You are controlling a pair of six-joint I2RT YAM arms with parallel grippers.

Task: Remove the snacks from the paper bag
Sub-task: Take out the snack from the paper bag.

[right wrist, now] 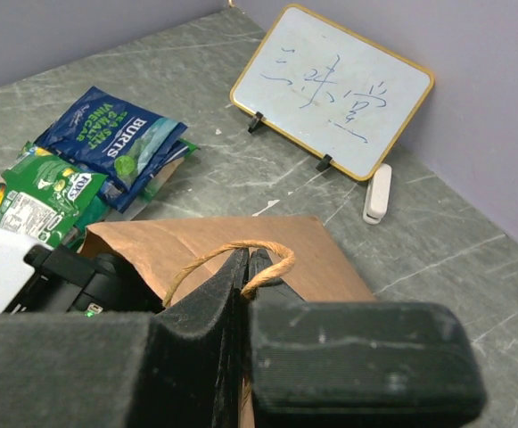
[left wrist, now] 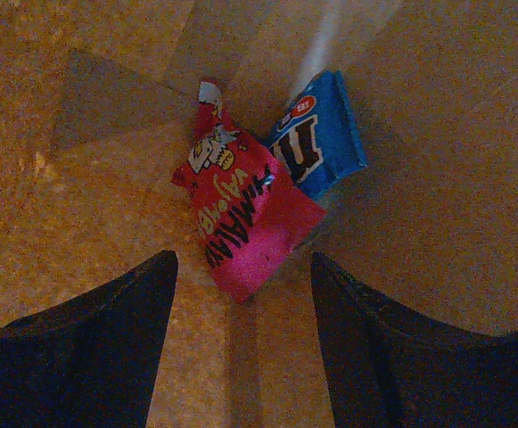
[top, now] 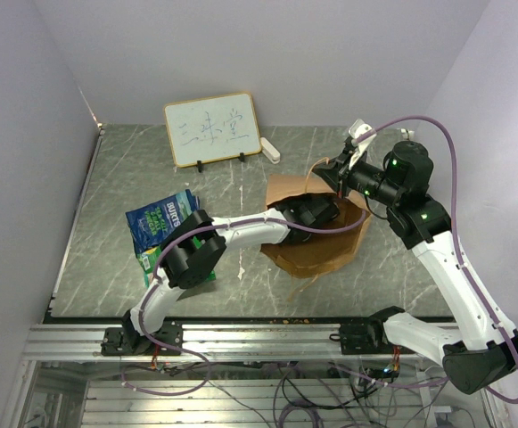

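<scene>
Snacks in the bag: one shiny red-pink packet (left wrist: 241,214) and one shiny blue packet (left wrist: 321,138) lie inside the big brown paper bag (top: 316,259).
Left gripper (left wrist: 241,267) is wide open near them. Right gripper (right wrist: 245,263) pinches one twisted paper handle (right wrist: 214,254). One dark blue packet (right wrist: 120,143) and some green packets (right wrist: 49,192) lie outside on the grey surface (top: 232,187).

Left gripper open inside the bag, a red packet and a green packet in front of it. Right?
Nearly: green is wrong. The left wrist view shows the left gripper open inside the paper bag, with a red packet and a blue packet in front of it.
</scene>
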